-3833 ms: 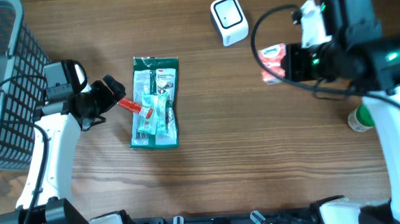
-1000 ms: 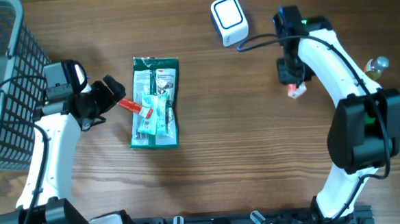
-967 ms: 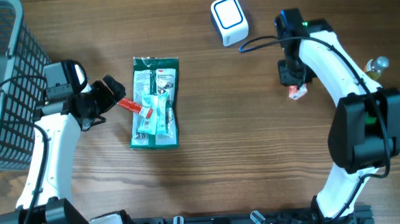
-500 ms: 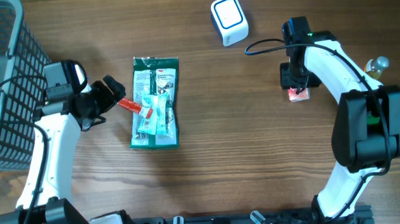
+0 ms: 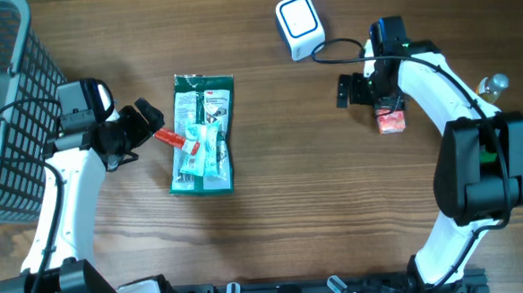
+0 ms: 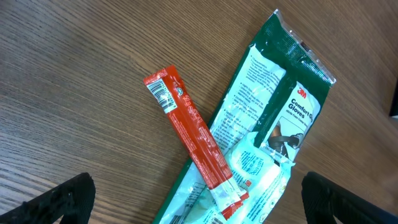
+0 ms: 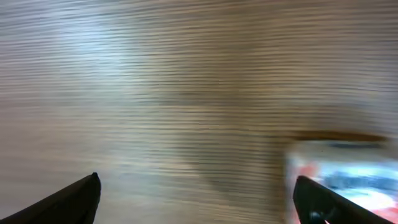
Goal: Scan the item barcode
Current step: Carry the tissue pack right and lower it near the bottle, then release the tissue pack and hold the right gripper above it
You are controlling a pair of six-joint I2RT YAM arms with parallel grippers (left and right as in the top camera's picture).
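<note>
The right gripper [image 7: 198, 202] is released: in the right wrist view its 2 fingertips [image 7: 73, 198] stand wide apart at the bottom corners with only bare wood between them. That view is blurred, and the red and white packet [image 5: 390, 120] shows in it as a smear at the right edge, just beside 1 fingertip; I cannot tell whether they touch. From overhead the packet lies flat on the table [image 5: 318, 197], under the end of the right arm, in the right half of the table. The white scanner [image 5: 299, 24] sits near the far edge, up and to the left of the packet and apart from it, with its cable running out of view at the far edge. A small bottle [image 5: 491, 85] shows at the far right, partly hidden behind the arm. The left gripper [image 5: 151, 124] is also released and holds nothing; in the left wrist view its 2 dark fingertips [image 6: 62, 198] sit far apart at the bottom corners. Between them and a little ahead lies a red stick pack [image 6: 193, 146], barcode end toward the upper left, slanted, its lower half resting on a green glove packet with light-blue sachets on it. A dark wire basket [image 5: 9, 115] stands at the table's left edge, beside the left arm.
</note>
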